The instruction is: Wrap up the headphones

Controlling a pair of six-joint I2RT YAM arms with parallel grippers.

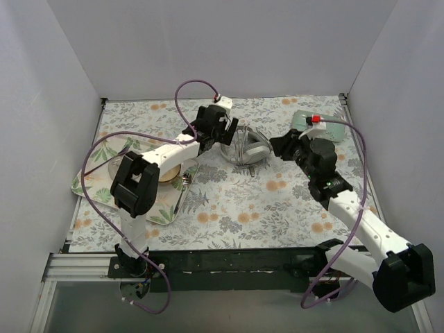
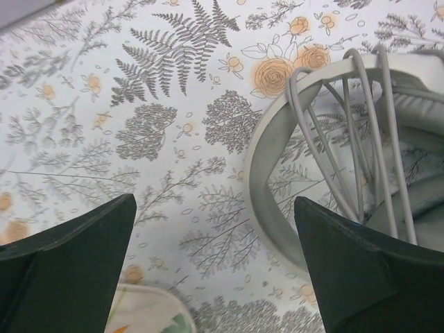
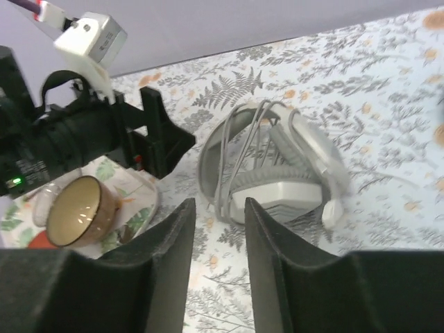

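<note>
In the upper middle of the top view, the headphones (image 1: 244, 147) lie folded on the flower-printed worktop (image 1: 243, 211), with the grey cable (image 2: 347, 139) looped several times across the headband. The left claw (image 1: 223, 135) sits just to their left, close against the band. Seen from its wrist, its two fingers are spread wide and hold nothing, and the curved band fills the right half of the frame, beside the right-hand finger (image 2: 361, 277). I cannot tell whether that finger touches the band.

The right claw (image 1: 281, 146) is at the headphones' right side in the top view, near but apart from them. From its wrist, its fingers (image 3: 166, 277) stand close together with a narrow gap and grip nothing. The headphones lie beyond the tips at the frame's centre, earcup facing the camera. A brown bowl (image 3: 76, 211) rests at lower left of that frame.
</note>
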